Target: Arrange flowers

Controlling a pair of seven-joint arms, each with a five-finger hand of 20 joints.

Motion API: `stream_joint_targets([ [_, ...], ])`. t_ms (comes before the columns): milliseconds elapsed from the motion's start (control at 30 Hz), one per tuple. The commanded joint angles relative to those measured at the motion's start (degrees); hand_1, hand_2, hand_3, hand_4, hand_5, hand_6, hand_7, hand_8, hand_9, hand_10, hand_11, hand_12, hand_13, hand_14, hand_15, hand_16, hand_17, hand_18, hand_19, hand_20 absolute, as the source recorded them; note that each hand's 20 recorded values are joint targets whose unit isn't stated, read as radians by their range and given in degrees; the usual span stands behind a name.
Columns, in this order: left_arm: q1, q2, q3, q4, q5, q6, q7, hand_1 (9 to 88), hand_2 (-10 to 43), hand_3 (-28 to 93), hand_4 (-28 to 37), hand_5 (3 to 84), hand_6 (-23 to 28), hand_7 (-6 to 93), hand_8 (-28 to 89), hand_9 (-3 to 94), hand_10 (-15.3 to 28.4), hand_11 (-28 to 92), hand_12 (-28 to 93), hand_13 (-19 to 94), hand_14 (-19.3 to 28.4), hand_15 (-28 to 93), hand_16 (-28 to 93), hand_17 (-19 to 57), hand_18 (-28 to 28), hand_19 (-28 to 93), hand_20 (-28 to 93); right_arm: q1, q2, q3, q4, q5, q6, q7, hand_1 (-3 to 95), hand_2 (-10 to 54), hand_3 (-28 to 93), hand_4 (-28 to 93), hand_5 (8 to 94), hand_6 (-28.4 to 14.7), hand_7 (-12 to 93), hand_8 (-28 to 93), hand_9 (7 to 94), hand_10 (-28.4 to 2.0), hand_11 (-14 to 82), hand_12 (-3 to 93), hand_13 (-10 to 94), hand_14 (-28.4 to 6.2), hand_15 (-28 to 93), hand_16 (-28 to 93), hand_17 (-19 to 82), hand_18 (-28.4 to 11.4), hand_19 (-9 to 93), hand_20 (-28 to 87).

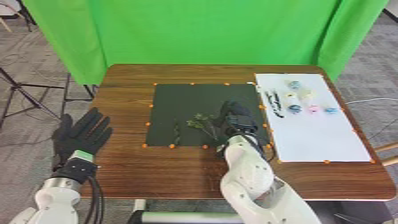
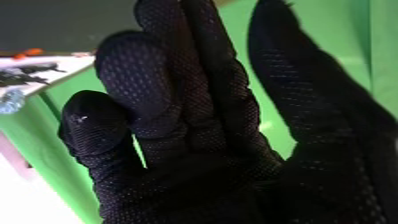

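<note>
Curtain (image 1: 213, 37): vivid green | table (image 1: 124, 175): brown, wood-grained | mat (image 1: 178, 107): dark, orange-dotted edges | sheet (image 1: 315, 137): white | flower heads (image 1: 294, 108): blue, pink, cream | right hand (image 1: 236, 118): black glove, pale dots

Left fingers (image 1: 84, 124) splay, right fingers (image 1: 236, 120) bend loosely

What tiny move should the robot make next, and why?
Probably ease the black-gloved right hand left toward the leafy green sprigs on the dark rectangular mat: they lie close beside it, but the small pink flower is farther off on the white rectangular sheet.
</note>
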Motion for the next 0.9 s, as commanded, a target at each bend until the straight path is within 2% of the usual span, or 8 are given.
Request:
stream_joint_targets([
  [33, 1.63, -0.79, -0.94, -0.81, -0.16, -0.36, 0.12, 27.5, 14.3, 70, -28.3, 41.6, 5.7, 20.4, -12, 33.2, 12.1, 21, 7, 23, 11.8, 33, -12, -5.3, 10.0, 31, 6, -1.91, -0.39, 0.75, 0.55, 2.52, -6.88, 0.84, 48.1, 3.7, 73, -22, 64.9, -5.5, 49, 20, 76.0, -20.7, 13.0, 15.1, 81, -10.0, 56, 29, 51, -24.7, 93, 40],
  [133, 2.11, -0.74, -1.26, -1.0, -0.23, -0.24, 0.3, 27.6, 14.5, 70, -28.3, 41.6, 5.7, 20.4, -12, 33.2, 12.2, 21, 7, 23, 11.8, 33, -12, -5.3, 10.0, 31, 6, -2.69, -0.68, 0.3, 0.66, 3.01, -9.3, 0.09, 47.5, 5.8, 74, -21, 61.9, -6.3, 56, 21, 75.8, -21.4, 11.9, 14.2, 83, -9.7, 55, 28, 52, -24.5, 93, 40],
  [233, 1.93, -0.61, -1.06, -0.95, -0.07, -0.52, 0.1, 27.6, 14.7, 70, -28.3, 41.6, 5.8, 20.4, -12, 33.2, 12.2, 21, 7, 23, 11.8, 33, -12, -5.2, 10.0, 31, 6, -3.22, -1.22, 0.06, 0.17, 4.86, -10.49, -0.5, 47.4, 5.9, 74, -21, 61.6, -6.5, 57, 21, 76.4, -21.2, 11.8, 14.1, 84, -9.1, 57, 29, 53, -24.4, 93, 41],
  [367, 1.66, -0.77, -0.67, -1.04, 0.43, -0.88, -0.84, 27.7, 14.9, 70, -28.3, 41.6, 5.8, 20.4, -12, 33.3, 12.2, 21, 7, 23, 11.9, 33, -12, -5.3, 10.0, 31, 6, -3.69, -1.42, -0.65, -0.62, 5.72, -10.19, -2.59, 47.3, 6.3, 74, -21, 61.5, -6.6, 58, 21, 76.6, -21.1, 12.0, 14.2, 84, -9.1, 57, 29, 53, -24.3, 93, 42],
  [500, 0.64, -0.97, 0.52, -0.78, 0.76, -1.6, -2.02, 27.7, 14.9, 70, -28.3, 41.6, 5.7, 20.4, -12, 33.4, 12.2, 21, 7, 23, 11.9, 33, -12, -5.3, 10.0, 31, 6, -3.75, -1.78, -1.22, -1.4, 6.65, -10.64, -3.27, 47.1, 6.4, 74, -20, 61.1, -6.6, 59, 21, 76.6, -20.9, 12.3, 14.4, 84, -9.1, 57, 29, 52, -24.3, 93, 42],
  [633, -0.24, -0.88, 1.22, -0.63, 0.87, -1.84, -2.1, 27.7, 15.0, 70, -28.3, 41.6, 5.8, 20.3, -12, 33.4, 12.2, 21, 7, 23, 11.9, 33, -12, -5.3, 10.0, 31, 6, -4.0, -1.87, -1.4, -1.56, 6.48, -11.21, -3.51, 47.0, 6.5, 74, -21, 60.9, -6.4, 59, 20, 76.7, -20.6, 12.5, 14.6, 84, -9.0, 57, 29, 52, -24.4, 93, 42],
  [800, 0.19, -0.77, 1.1, -1.07, 2.01, -2.5, -2.6, 27.7, 15.0, 70, -28.3, 41.6, 5.8, 20.2, -12, 33.4, 12.1, 21, 7, 23, 11.8, 33, -12, -5.3, 10.0, 31, 6, -4.32, -1.56, -1.2, -2.01, 6.29, -10.75, -3.48, 47.0, 6.4, 74, -21, 60.8, -6.3, 60, 20, 76.9, -20.5, 12.7, 14.7, 84, -8.9, 57, 29, 52, -24.4, 93, 41],
  [900, 0.42, -1.15, 0.89, -1.35, 4.22, -3.31, -4.21, 27.6, 15.0, 70, -28.3, 41.3, 5.7, 20.1, -12, 33.4, 12.2, 21, 7, 23, 11.8, 33, -12, -5.3, 10.0, 31, 6, -4.53, -0.86, -1.33, -2.05, 3.69, -8.13, -3.19, 46.6, 6.2, 74, -20, 60.8, -6.3, 60, 19, 77.1, -20.5, 12.8, 14.7, 84, -8.9, 57, 29, 52, -24.4, 93, 41],
])
